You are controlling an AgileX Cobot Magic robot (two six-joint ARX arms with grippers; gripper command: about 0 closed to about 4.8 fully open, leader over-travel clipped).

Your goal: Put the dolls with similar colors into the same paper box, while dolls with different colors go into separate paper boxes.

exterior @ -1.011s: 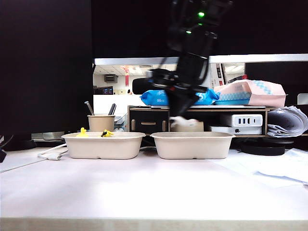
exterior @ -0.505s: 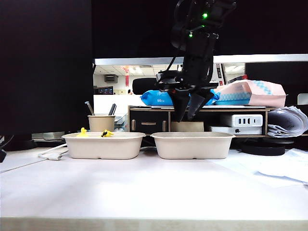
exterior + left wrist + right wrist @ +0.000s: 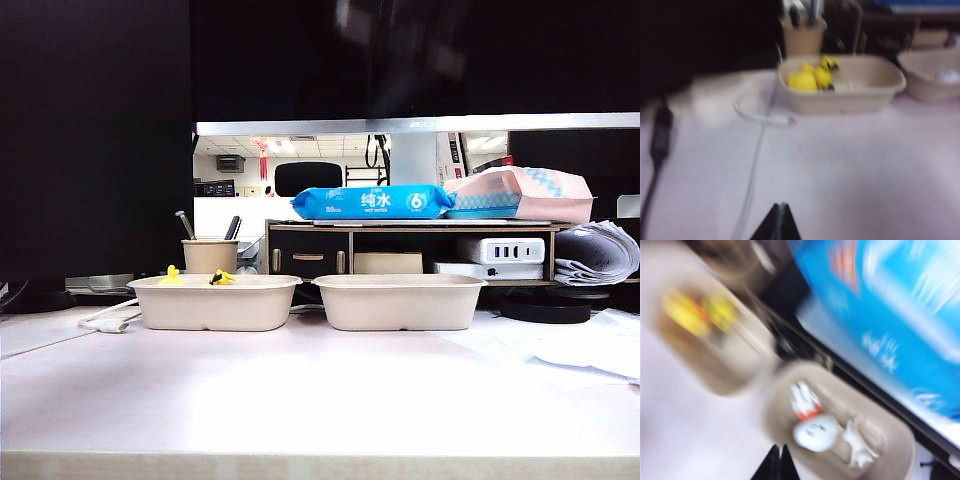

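Both end effectors, left [image 3: 780, 220] and right [image 3: 778, 462], are closed, empty, the left above bare table, the right above the beige moulded-pulp tray [image 3: 398, 300] holding white dolls [image 3: 816, 432].

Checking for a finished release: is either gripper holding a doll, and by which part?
Nothing is held. The left gripper and right gripper are both shut and empty above the table.

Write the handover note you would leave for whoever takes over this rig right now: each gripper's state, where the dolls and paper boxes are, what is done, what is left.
Left gripper: shut, empty, above bare table short of the boxes.
Right gripper: shut, empty, above the right paper box.
Left paper box: yellow duck and yellow bird inside.
Right paper box: white ball-headed figure and white animal inside.
Done: all four dolls sorted by colour.
Left: nothing visible; both arms are out of the exterior view.
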